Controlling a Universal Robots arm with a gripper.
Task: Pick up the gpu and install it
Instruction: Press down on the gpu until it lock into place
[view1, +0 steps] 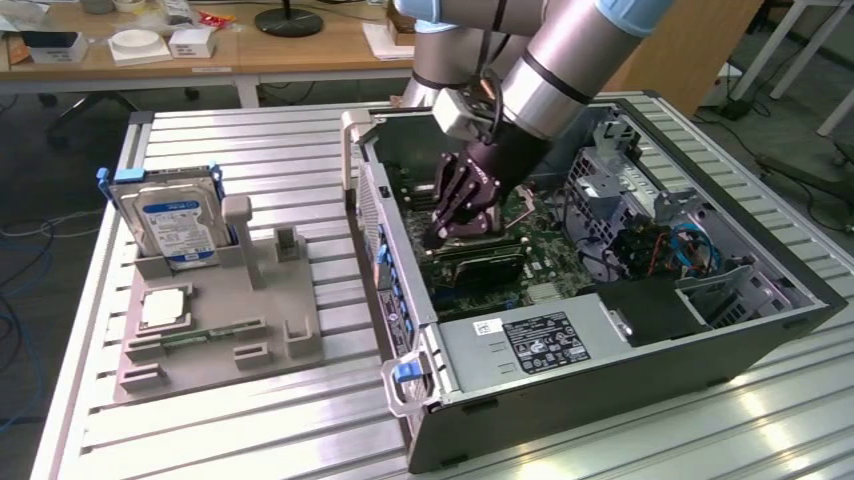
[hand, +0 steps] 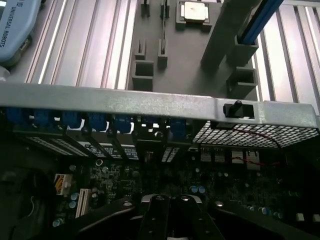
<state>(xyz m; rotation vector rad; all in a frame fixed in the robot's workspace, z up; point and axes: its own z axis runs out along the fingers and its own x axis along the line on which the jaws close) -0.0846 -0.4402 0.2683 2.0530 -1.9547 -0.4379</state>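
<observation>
One robot arm is seen reaching down into an open computer case that lies on its side on a ribbed metal table. The hand is lowered over the motherboard, and its fingers are drawn fully together. The gpu, a black-faced card, is seen standing on edge on the motherboard directly beneath the hand, near the case wall on the exterior view's left. The card is not gripped; whether it is touched by the fingertips cannot be told.

In the wrist view, the dark fingers are seen pressed close together at the lower edge, above the motherboard. Beyond them, the metal rear wall of the case is crossed by a row of blue slot clips.

Beside the case, on the exterior view's left, a grey parts holder is placed on the table. A silver hard drive with a blue label is held upright in it, a square processor chip is laid flat in a recess, and a narrow green memory stick is laid near its middle.

A wooden desk with small boxes is seen behind the table.
</observation>
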